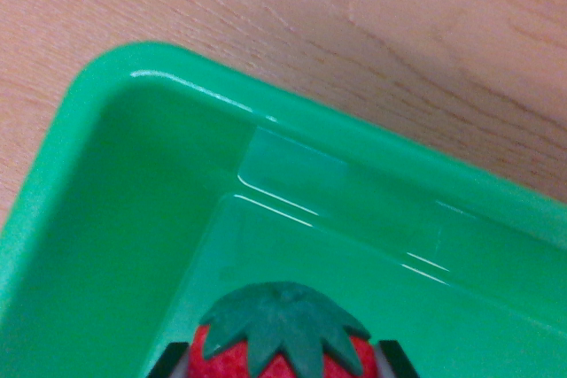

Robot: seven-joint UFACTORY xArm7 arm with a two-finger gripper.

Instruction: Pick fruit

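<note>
Closest to my camera, bottom centre of the wrist view: strawberry point(282, 343), red body, dark green leafy cap facing up at me. It sits right between the jaws; I see a black finger tip point(168, 362) on the wrist view's left and another on the wrist view's right, each just beside the fruit's flank. Looks like they pinch it, but contact is cut off by the frame edge, so I cannot tell if they grip or just bracket it. Strawberry is over the floor of a green tray point(106, 86), near its rounded corner. Past the tray rim: light wooden desk point(372, 24), bare grain.
</note>
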